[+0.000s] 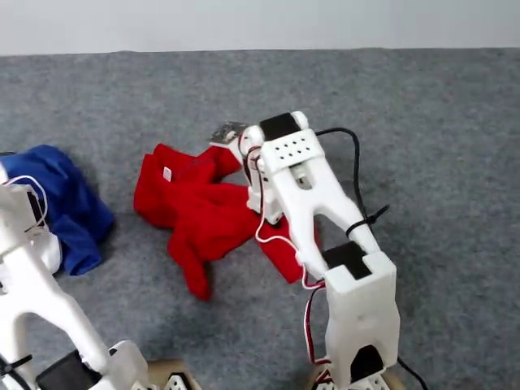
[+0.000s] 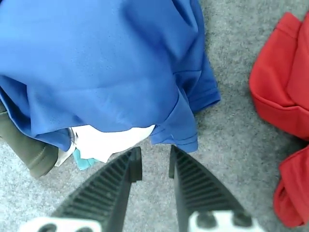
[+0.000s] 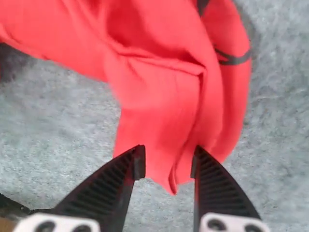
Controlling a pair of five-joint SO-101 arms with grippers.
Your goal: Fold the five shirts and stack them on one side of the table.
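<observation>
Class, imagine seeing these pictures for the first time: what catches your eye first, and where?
A crumpled red shirt sprawls in the middle of the grey table, its edge between the open jaws of the right gripper. A blue shirt is heaped at the left edge.

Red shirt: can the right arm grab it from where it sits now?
Probably yes. The right gripper is open, with an edge of the red shirt lying between its jaws, and nothing else is in the way.
</observation>
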